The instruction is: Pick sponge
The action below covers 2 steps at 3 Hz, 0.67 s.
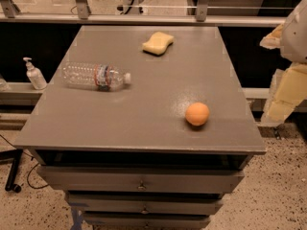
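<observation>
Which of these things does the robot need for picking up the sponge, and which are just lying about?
For the job:
sponge, at the far end of the table
gripper, off the table's right edge

Just lying about:
water bottle, on its side
orange ball, near the front
pump bottle, on a ledge beside the table

Far right: pale-yellow blocky gripper (271, 78), white housing (298, 32).

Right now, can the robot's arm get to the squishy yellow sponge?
Probably yes: the gripper hangs beyond the grey table's right edge, and the pale yellow foam sponge lies near the far edge, apart from the round orange ball.
</observation>
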{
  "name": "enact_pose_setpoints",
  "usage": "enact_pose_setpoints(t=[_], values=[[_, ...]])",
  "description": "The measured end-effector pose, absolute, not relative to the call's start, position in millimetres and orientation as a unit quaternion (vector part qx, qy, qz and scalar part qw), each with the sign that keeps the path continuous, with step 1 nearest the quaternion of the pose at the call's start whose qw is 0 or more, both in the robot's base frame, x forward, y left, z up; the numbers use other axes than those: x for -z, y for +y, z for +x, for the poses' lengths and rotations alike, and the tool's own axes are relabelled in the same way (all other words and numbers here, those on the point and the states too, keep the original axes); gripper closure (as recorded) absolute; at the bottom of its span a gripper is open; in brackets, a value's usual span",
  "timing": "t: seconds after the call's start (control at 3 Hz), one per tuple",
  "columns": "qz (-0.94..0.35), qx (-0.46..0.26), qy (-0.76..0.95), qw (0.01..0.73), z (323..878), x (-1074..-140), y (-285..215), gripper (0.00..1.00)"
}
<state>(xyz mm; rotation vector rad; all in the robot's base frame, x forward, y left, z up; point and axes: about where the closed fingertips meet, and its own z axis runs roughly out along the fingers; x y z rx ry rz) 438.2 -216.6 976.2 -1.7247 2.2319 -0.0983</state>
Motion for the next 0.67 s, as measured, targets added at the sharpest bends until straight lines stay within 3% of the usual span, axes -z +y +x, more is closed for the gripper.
enact_pose_setpoints(t=[0.67], values=[[-0.598,0.027,0.779,0.185,458,-969,-214,0.0]])
